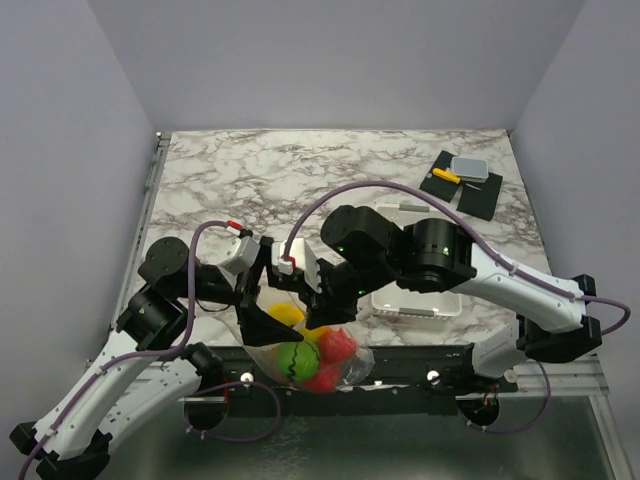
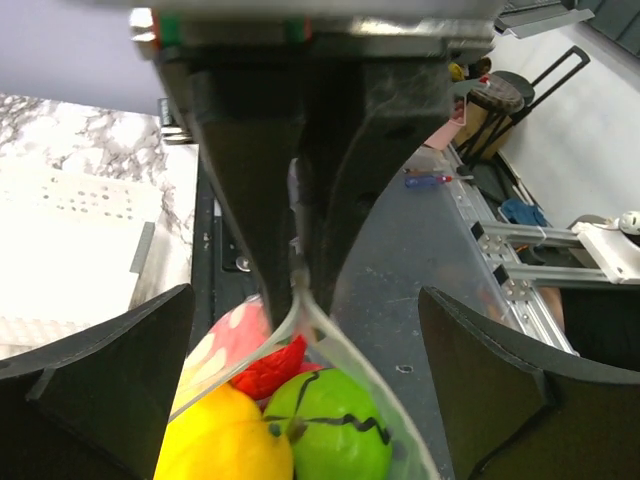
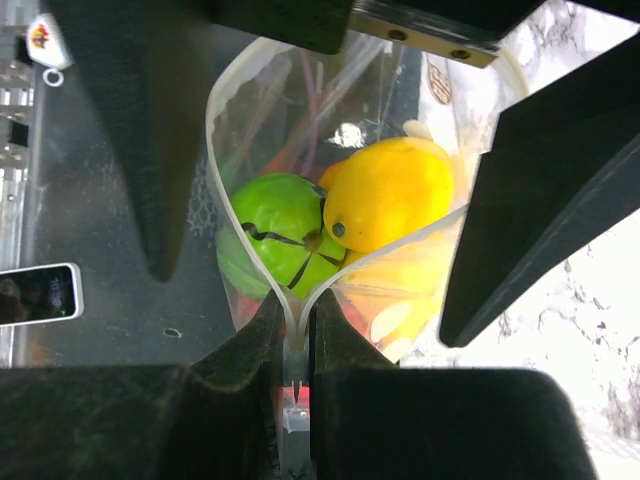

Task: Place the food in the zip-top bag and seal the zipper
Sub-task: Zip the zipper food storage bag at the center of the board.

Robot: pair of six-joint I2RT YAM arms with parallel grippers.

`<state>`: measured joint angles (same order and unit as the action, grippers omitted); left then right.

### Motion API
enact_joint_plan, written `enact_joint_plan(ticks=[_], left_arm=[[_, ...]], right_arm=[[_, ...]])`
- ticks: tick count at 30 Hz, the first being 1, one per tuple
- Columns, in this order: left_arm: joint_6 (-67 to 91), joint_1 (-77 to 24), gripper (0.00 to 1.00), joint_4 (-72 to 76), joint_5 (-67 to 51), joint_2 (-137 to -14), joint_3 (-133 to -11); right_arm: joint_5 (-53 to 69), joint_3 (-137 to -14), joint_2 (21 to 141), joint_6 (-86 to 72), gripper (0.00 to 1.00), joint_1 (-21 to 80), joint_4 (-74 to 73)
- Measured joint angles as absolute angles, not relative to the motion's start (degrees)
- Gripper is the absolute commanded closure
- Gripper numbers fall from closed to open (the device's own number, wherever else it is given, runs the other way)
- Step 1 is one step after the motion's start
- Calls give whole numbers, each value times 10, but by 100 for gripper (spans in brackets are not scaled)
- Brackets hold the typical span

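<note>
Top view: the zip-top bag [image 1: 352,370] hangs over the near edge of the table [image 1: 300,180] with the food [image 1: 295,360] inside. The right wrist view, unlike it, shows the right pincer [image 3: 295,325] clamped on the zipper [image 3: 225,210]. Left wrist view: the left pincer [image 2: 305,300] stands wide open, flanking that pinched end.

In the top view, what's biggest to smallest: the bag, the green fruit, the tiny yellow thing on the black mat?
1. bag
2. green fruit
3. yellow thing, clearly smallest, though it lies farther away
</note>
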<state>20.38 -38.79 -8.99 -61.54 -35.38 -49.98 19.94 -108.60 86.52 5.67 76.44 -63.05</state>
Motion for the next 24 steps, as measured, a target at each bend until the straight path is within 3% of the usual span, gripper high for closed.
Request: enact_joint_plan(ticks=[17, 24], left_arm=[[177, -399, 13, -124, -569, -333, -477], [151, -407, 29, -144, -538, -340, -477]], right_arm=[[117, -1096, 883, 18, 99, 764, -658], [114, -1096, 875, 9, 99, 764, -662]])
